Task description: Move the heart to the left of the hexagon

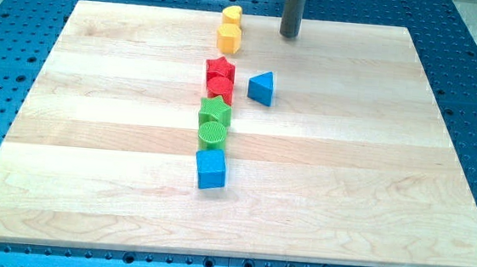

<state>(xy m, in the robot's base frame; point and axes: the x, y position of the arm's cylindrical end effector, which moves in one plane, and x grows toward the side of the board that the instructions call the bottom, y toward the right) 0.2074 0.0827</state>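
Observation:
The yellow heart (231, 15) sits near the board's top edge, directly above and touching the yellow hexagon (229, 38). My tip (290, 34) stands on the board to the right of both, level with the hexagon, about a block's width and more away from it. It touches no block.
Below the hexagon runs a column: a red star (220, 68), a red cylinder (220, 88), a green star (215, 111), a green cylinder (212, 132) and a blue cube (211, 169). A blue triangle (262, 88) lies right of the red blocks. The wooden board (93, 139) lies on a blue perforated table.

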